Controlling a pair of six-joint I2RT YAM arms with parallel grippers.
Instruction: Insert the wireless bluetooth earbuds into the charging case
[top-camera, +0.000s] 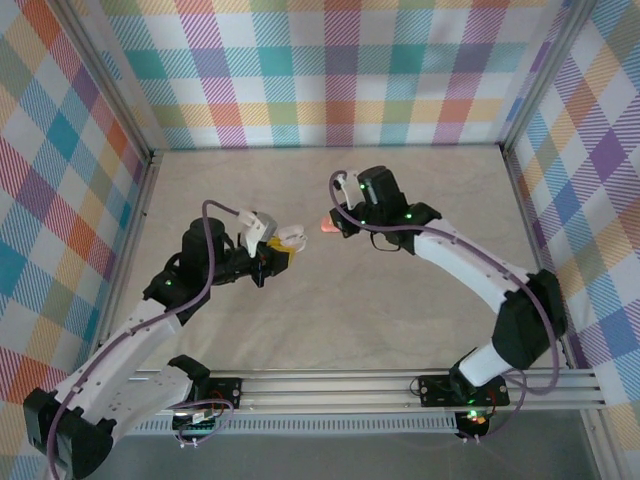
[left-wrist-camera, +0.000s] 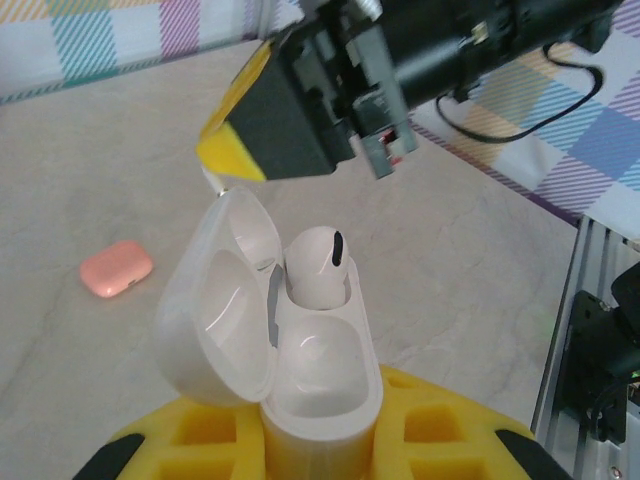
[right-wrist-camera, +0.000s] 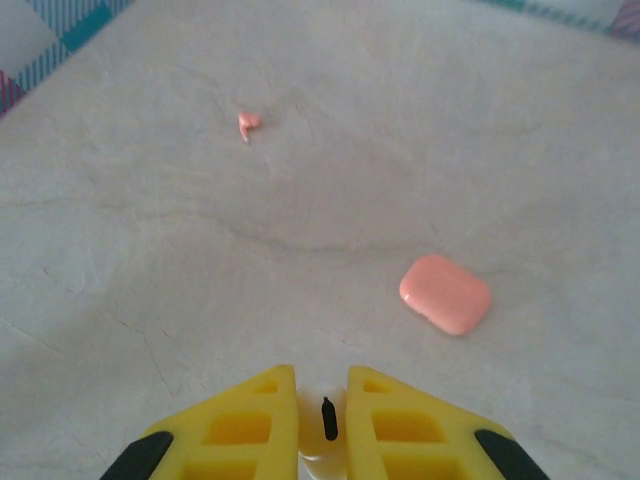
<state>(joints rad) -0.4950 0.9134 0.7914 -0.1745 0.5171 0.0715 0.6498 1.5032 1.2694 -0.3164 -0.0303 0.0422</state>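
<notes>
Tabletop: charging case, apparently closed, beyond right gripper.

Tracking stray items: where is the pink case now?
The closed pink case lies on the table, ahead-right of the right claw in its wrist view; a pink earbud lies farther left.

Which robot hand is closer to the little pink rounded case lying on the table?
Right. The right gripper hangs just beside the small rounded pink case; the left gripper, holding an open white plastic case, sits farther off.
</notes>
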